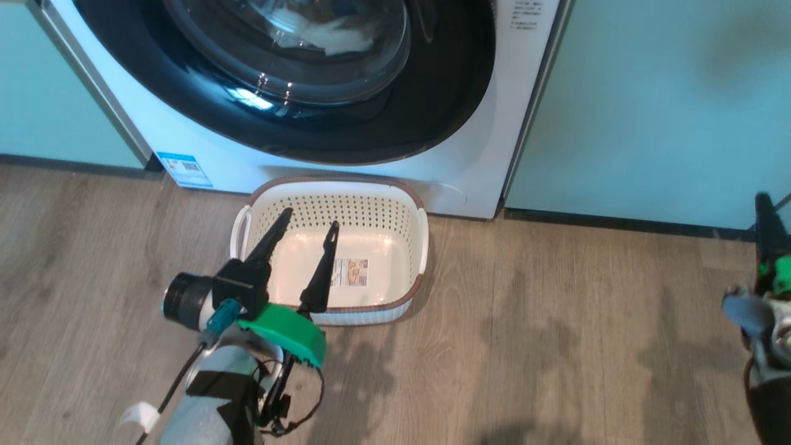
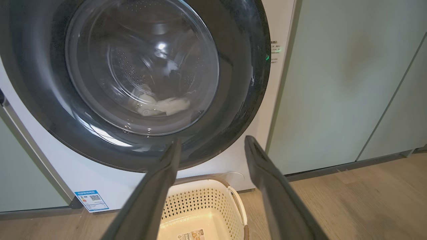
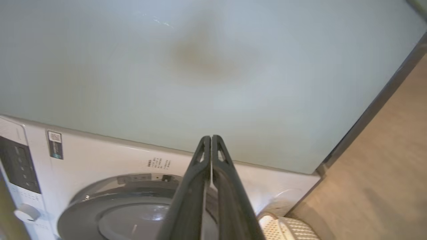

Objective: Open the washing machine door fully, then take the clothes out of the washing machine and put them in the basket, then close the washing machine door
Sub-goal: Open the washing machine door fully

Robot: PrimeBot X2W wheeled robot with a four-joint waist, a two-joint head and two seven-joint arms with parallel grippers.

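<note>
While the washing machine door (image 2: pixel 240 83) is shut with the clothes (image 2: pixel 166 106) inside and the basket (image 1: pixel 346 210) sits empty before it, nothing is done yet: left claw (image 1: pixel 311 217) wide open, right claw (image 3: pixel 211 138) closed, both empty.

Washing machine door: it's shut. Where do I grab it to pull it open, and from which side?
Probably the notch that seems to sit in the black rim at the right edge of the washing machine door; hook in from the right. The bulging glass and glossy rim offer no other hold.
</note>
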